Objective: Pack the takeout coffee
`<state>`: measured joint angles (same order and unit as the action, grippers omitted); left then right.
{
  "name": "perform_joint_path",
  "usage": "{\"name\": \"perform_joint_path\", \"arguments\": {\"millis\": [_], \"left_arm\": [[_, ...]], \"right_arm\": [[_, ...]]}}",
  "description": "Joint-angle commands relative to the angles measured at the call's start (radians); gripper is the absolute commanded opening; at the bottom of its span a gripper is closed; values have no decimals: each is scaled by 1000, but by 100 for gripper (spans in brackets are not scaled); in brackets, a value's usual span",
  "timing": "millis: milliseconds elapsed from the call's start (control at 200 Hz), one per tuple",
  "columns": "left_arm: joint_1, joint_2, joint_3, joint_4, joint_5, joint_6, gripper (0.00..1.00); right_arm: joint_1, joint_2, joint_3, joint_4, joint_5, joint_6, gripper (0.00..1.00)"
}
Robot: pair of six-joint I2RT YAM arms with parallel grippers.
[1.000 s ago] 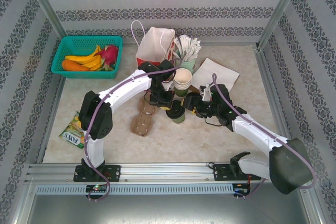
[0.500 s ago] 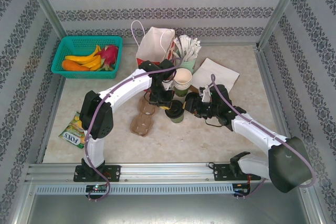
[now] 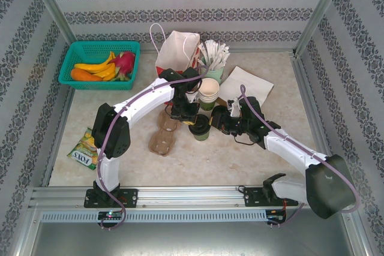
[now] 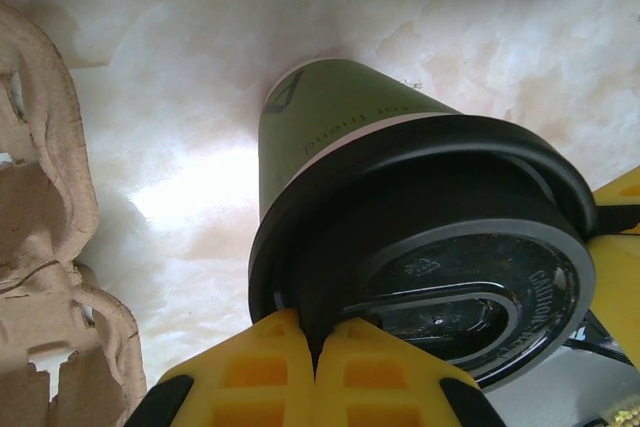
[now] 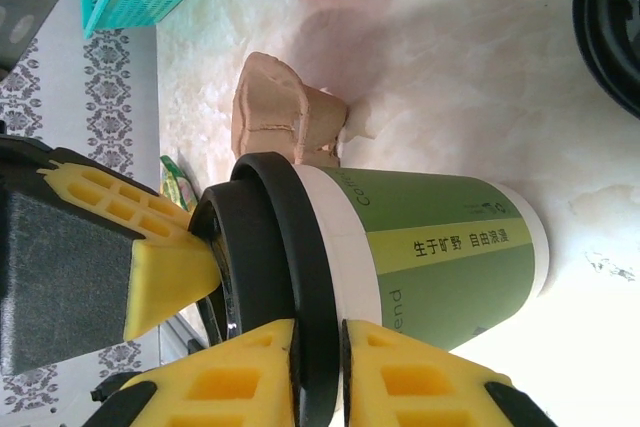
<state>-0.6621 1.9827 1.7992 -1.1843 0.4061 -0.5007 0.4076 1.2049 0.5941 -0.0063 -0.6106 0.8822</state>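
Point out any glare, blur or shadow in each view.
Left wrist: a white glare patch on the pale marble tabletop beside the green paper cup; the yellow fingertips are soft. Right wrist: the cup's lettering reads sharp. Top external: even light, soft shadows.

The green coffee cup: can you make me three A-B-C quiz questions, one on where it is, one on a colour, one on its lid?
1. Where does the cup stand? A on the table beside the tray; B in a tray well; C on the floor.
2. What colour is the lid? A white; B red; C black.
3. How is the lid? A off, lying on the table; B on the cup; C in the tray.
Answers: 1 A, the tray lies empty beside it; 2 C, plainly black; 3 B, it caps the cup's rim.
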Motion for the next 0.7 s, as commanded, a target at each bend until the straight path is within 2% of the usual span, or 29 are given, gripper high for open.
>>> {"name": "perform_joint_path", "arguments": {"millis": [0,699], "left_arm": [[-19,19,26,-47,-18,19,0],[-19,52,33,-60,2,24,0]], "right_arm": [[0,17,19,-76,23,-28,20],[2,50,41,-184,81,-44,19]]}}
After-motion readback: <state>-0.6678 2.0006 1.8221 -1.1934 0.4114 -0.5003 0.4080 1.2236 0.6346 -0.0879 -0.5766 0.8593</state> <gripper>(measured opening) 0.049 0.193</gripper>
